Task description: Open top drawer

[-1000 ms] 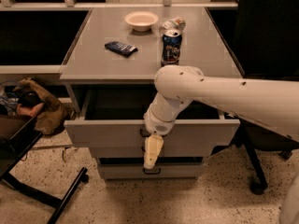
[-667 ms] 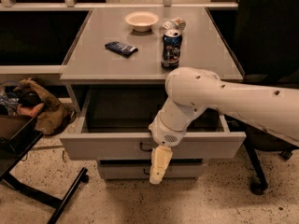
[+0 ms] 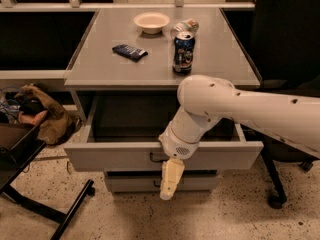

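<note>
Since the top drawer (image 3: 100,156) already stands well out from under the front edge of the worktop (image 3: 150,71), its dark inside showing, treat what is left as a short finishing pull. Your tool (image 3: 170,180) hangs just below the drawer's front panel, under the middle of that front edge and close beside the small dark handle (image 3: 156,158). I cannot tell how far open it is or whether it has hold of the handle. Draw straight out, square to the front edge, without lifting the panel, and ease off near the end of travel so the can (image 3: 183,52) standing right of the worktop's centre is not jolted.
</note>
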